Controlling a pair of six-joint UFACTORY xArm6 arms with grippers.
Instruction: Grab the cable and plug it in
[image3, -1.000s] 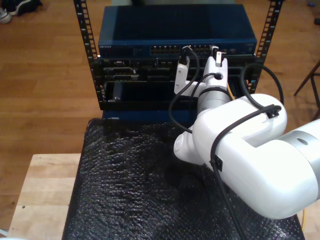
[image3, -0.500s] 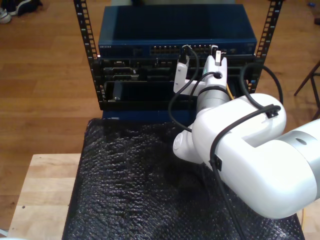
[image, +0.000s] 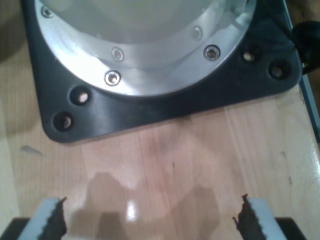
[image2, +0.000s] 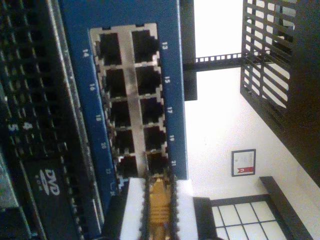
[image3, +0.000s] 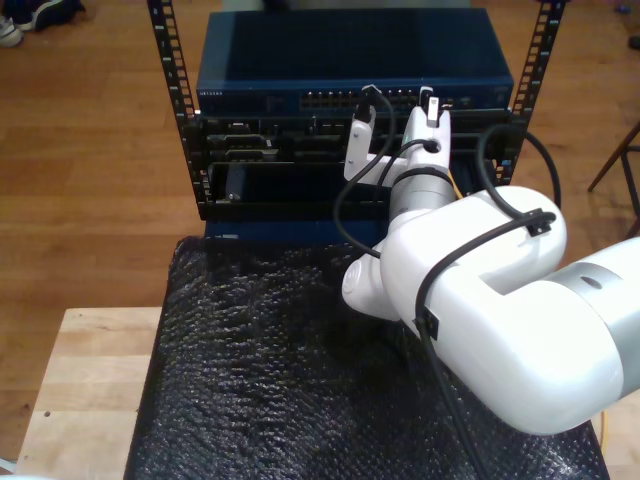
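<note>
1 yellow-orange cable (image2: 159, 200) is pinched between the white fingers (image2: 131, 210) of my second gripper (image2: 159, 212), its tip just at the lowest ports of the blue switch (image2: 172, 75), near the port marked 21. My first gripper (image: 150, 220) hangs with fingers spread wide over a wooden tabletop (image: 200, 150), facing a black base plate (image: 150, 110).

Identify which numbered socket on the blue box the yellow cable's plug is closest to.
Socket 21, last in its column, lies just ahead of the cable pinched in my second hand; sockets 13 to 19 sit further off.
</note>
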